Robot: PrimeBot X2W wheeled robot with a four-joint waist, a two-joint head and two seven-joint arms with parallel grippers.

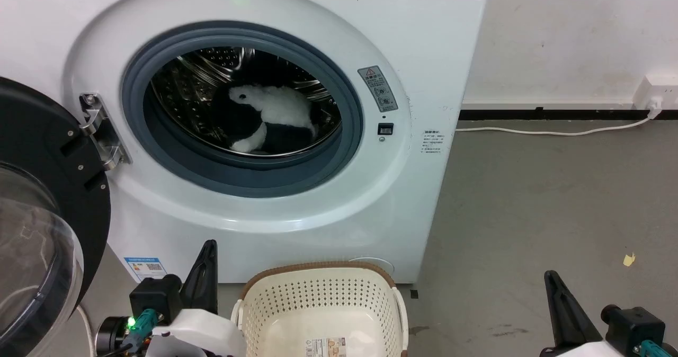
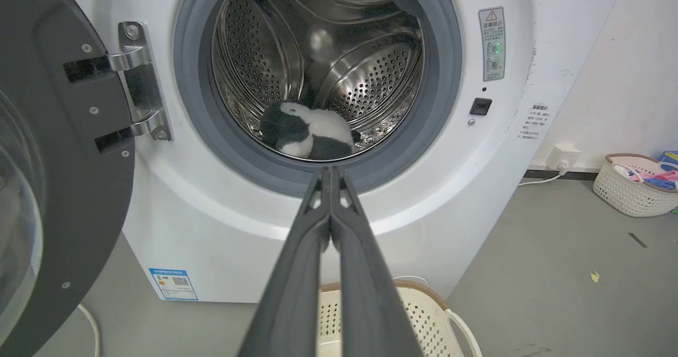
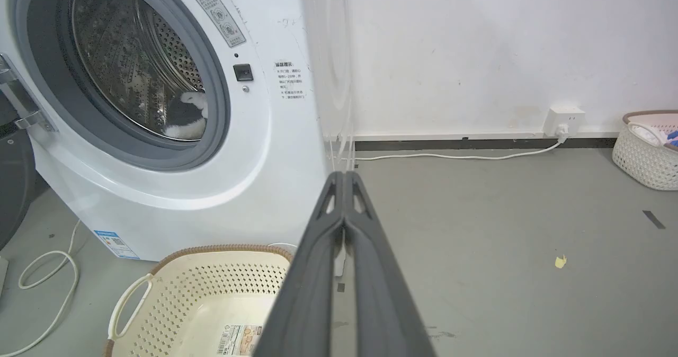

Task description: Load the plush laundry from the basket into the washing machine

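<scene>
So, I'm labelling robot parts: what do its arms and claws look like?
The left claw and right claw each have two long dark grey fingers tapering to a point, with small cut-outs near the tips. Behind each sits a black block with a teal plug; a green light glows beside the left one. The forearm shells are white.

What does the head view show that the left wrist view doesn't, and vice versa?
Head view adds the shut right tool and the label sticker on the basket floor. Left wrist view adds a second basket of colourful laundry by the wall. Both share the open washing machine, the plush laundry in its drum, and the basket rim.
</scene>
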